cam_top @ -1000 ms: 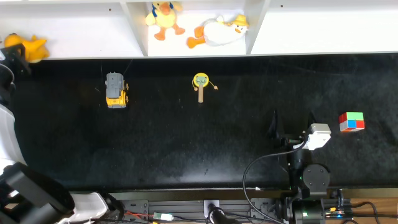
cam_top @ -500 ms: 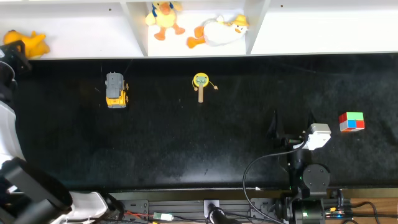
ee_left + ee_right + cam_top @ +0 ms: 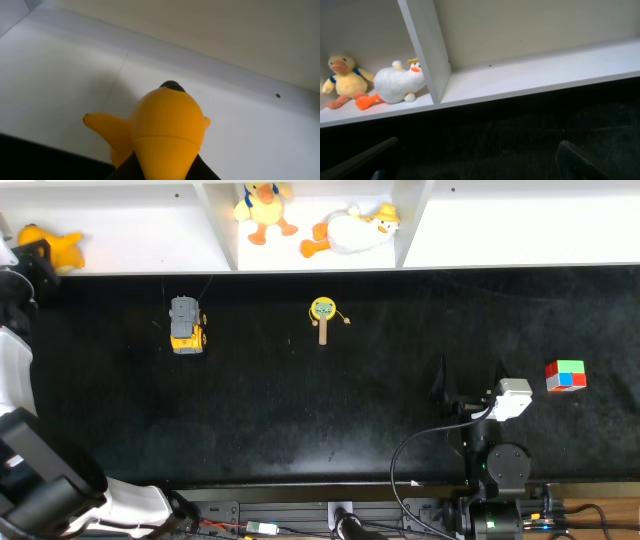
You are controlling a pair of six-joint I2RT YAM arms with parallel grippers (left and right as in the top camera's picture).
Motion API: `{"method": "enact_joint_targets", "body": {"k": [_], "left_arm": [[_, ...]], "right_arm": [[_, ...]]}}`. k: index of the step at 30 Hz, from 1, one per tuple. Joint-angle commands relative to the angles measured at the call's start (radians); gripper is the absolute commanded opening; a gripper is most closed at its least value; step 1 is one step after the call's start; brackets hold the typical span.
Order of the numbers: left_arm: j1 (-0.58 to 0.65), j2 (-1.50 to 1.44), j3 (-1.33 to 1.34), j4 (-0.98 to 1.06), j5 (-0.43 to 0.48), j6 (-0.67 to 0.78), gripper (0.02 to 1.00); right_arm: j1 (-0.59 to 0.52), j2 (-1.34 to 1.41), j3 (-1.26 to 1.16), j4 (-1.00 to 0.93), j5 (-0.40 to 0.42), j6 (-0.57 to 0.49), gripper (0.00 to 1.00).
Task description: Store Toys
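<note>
An orange plush toy (image 3: 167, 127) is held over the white floor of the left shelf compartment (image 3: 60, 75), with my left gripper (image 3: 162, 169) shut on it. The top view has that toy (image 3: 55, 246) at the far left edge of the shelf, the left gripper (image 3: 36, 258) just beside it. On the black table lie a grey and yellow toy truck (image 3: 185, 325), a small rattle with a wooden handle (image 3: 323, 315) and a coloured cube (image 3: 565, 375). My right gripper (image 3: 468, 383) stands open, raised over the table near the cube, holding nothing.
The middle compartment holds a yellow duck plush (image 3: 263, 205) (image 3: 342, 80) and a white duck plush (image 3: 350, 230) (image 3: 395, 85). A white divider (image 3: 427, 50) separates it from the right compartment (image 3: 560, 65). Cables lie by the right arm's base (image 3: 430, 450).
My left gripper has carried the orange toy a little to the right and deeper onto the left shelf. The right arm and the table toys have not moved.
</note>
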Motion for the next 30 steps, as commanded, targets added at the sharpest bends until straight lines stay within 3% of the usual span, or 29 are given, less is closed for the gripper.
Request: {"method": "enact_joint_targets", "body": {"k": [1,6,9,11,14,16,30], "left_arm": [[-0.023,0.041,0.023,0.024,-0.003,-0.007,0.110],[-0.030,0.058,0.023,0.030,-0.007,-0.007,0.211],[-0.031,0.058,0.023,0.040,-0.007,-0.007,0.601],[-0.031,0.058,0.023,0.043,-0.007,-0.007,0.774],[-0.031,0.058,0.023,0.042,-0.008,-0.006,0.849],[-0.031,0.058,0.023,0.042,-0.018,-0.007,0.978],[-0.036,0.034,0.023,0.026,-0.056,-0.006,0.998]], "right_arm": [[-0.003,-0.011,-0.013,0.005,-0.007,-0.003,0.996],[-0.003,-0.011,-0.013,0.005,-0.007,-0.003,0.996],[-0.003,-0.011,-0.013,0.005,-0.006,-0.003,0.996],[-0.003,-0.011,-0.013,0.005,-0.007,-0.003,0.993],[-0.003,-0.011,-0.013,0.005,-0.006,-0.003,0.996],[-0.003,-0.011,-0.013,0.005,-0.006,-0.003,0.996],[-0.003,-0.011,-0.013,0.005,-0.006,-0.003,0.996]]}}
